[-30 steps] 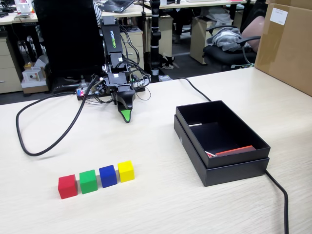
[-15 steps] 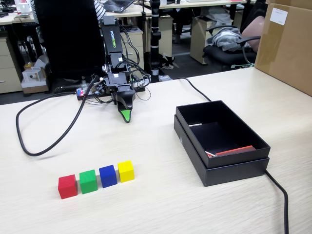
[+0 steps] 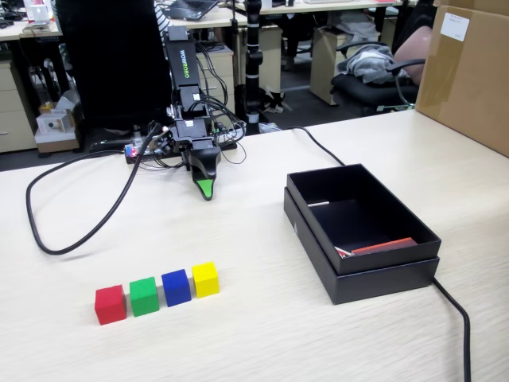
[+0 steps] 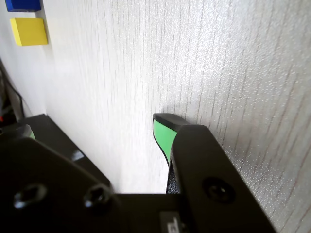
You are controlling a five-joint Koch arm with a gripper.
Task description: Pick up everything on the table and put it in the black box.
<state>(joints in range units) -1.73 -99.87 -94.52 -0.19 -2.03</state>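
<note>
Fixed view: gripper [image 3: 206, 189] pointing down at table [image 3: 238, 334] near arm base, holding nothing; jaw gap not showing, open or closed impossible to tell. Red cube [image 3: 110, 304], green cube [image 3: 144, 296], blue cube [image 3: 176, 287], yellow cube [image 3: 205, 279] sitting in row, well apart from black box [image 3: 362, 267] on right.

Wrist view: two green tips showing; yellow cube [image 4: 29, 31], blue cube [image 4: 22, 5] lying at top left.

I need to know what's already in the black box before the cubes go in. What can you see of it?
The black box is shallow, rectangular and matte, like cardboard, and sits nested in its own lid. It rests flat on the table, to the right in the fixed view, open on top, well apart from the cubes. Inside, a flat red strip lies along the near wall, with a small pale mark further back. A black cable runs past its near right corner.
</note>
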